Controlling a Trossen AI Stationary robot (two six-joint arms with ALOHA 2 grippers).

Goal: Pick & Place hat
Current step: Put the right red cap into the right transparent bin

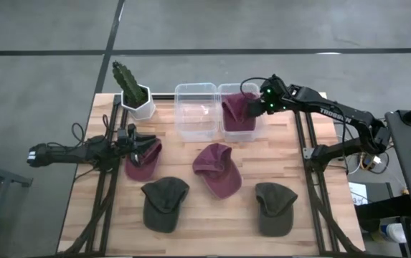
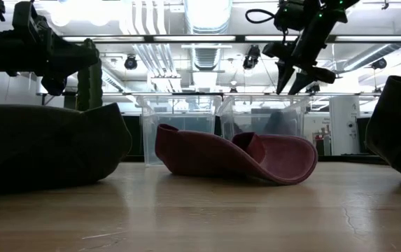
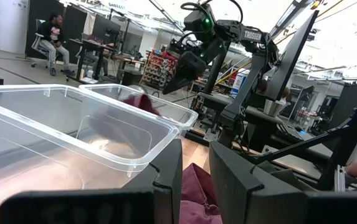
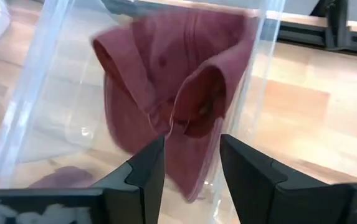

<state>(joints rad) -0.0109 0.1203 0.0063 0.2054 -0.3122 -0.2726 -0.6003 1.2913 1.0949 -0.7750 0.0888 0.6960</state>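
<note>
A robotics lab: ceiling ducts, cluttered workbenches and equipment racks beyond the table.

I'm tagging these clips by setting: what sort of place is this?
Most likely a robotics lab or workshop. Exposed ceiling ducts run overhead, a person sits at a desk in the open room behind, and the wooden table stands on a bare concrete floor.

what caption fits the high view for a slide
Right hand over the bin holding a maroon cap; left hand above another.
</note>
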